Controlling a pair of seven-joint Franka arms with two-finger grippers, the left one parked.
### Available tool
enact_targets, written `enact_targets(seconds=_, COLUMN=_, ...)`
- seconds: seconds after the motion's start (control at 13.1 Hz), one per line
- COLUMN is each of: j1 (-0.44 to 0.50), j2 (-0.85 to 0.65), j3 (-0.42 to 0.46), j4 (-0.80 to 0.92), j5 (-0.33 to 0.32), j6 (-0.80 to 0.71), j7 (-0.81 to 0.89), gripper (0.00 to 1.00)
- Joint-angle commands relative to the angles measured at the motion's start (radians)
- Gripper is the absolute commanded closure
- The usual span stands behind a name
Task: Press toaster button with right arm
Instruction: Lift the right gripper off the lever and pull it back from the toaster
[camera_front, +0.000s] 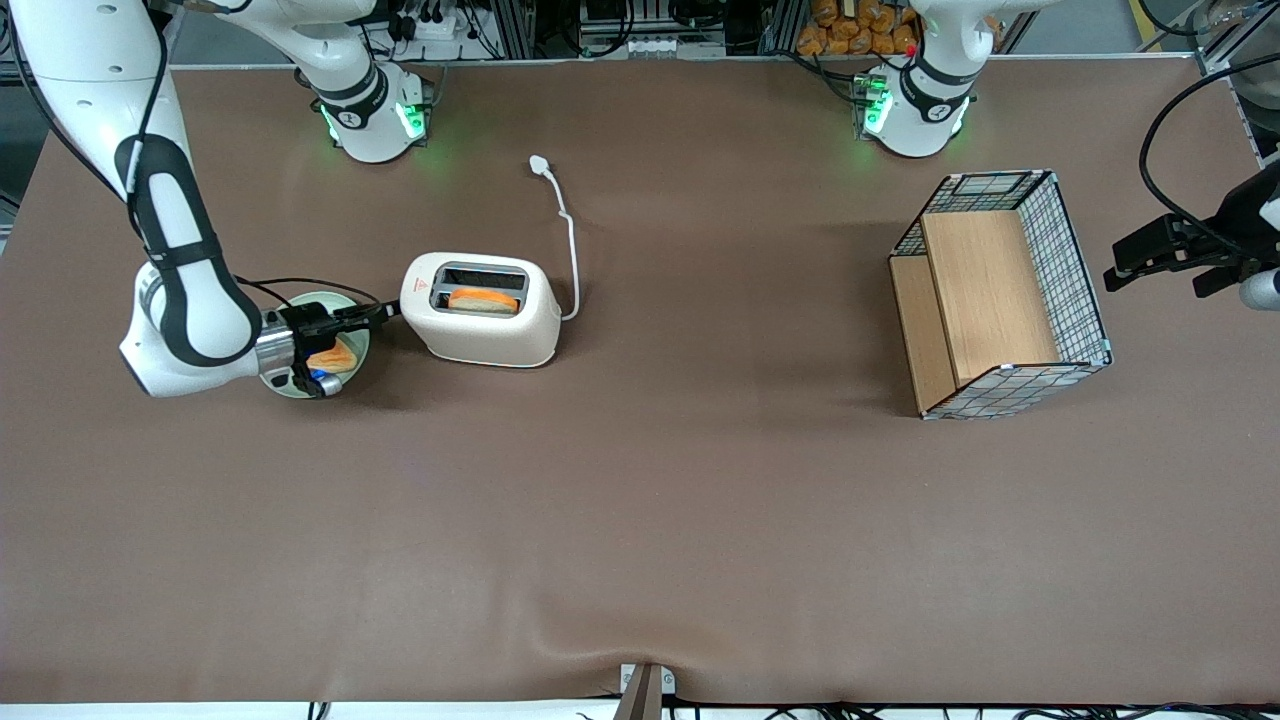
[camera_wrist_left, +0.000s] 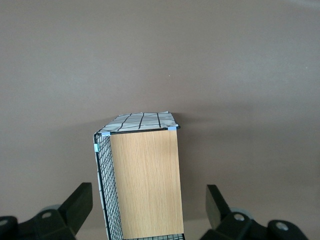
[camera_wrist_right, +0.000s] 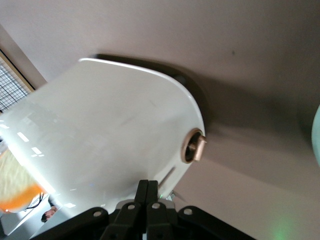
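Observation:
The cream-white toaster (camera_front: 482, 312) stands on the brown table with an orange-crusted slice of toast (camera_front: 483, 300) in its dark slot. In the right wrist view its rounded end face (camera_wrist_right: 115, 130) fills the picture, with a round bronze knob (camera_wrist_right: 194, 146) and a thin lever slit (camera_wrist_right: 167, 176). The right arm's gripper (camera_front: 388, 312) is shut and empty, its fingertips at the toaster's narrow end face, above the green plate. The wrist view shows the gripper (camera_wrist_right: 148, 185) with its fingers pressed together right against the end face. The button tab is hidden by the fingertips.
A green plate (camera_front: 330, 298) with a piece of toast (camera_front: 336, 358) lies under the gripper. The toaster's white cord and plug (camera_front: 541, 164) trail away from the front camera. A wire basket with wooden boards (camera_front: 1000, 300) lies toward the parked arm's end, and also shows in the left wrist view (camera_wrist_left: 145, 180).

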Motion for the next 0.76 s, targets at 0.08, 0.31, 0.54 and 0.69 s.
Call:
enact_targets(seconds=0.08, j1=-0.003, j2=0.019, j3=-0.008, j4=0.177, j5=-0.084, j6=-0.077, j7=0.074, gripper=0.32)
enact_targets(seconds=0.31, j1=-0.019, j2=0.024, j3=-0.008, j4=0.27, j5=-0.144, j6=-0.082, j7=0.073, gripper=0.0)
enact_targets(seconds=0.54, j1=-0.02, j2=0.024, j3=-0.008, j4=0.37, j5=-0.225, j6=-0.082, j7=0.068, gripper=0.0)
enact_targets(seconds=0.69, j1=-0.01, j2=0.021, j3=-0.008, j4=0.44, j5=-0.32, j6=-0.082, j7=0.071, gripper=0.0)
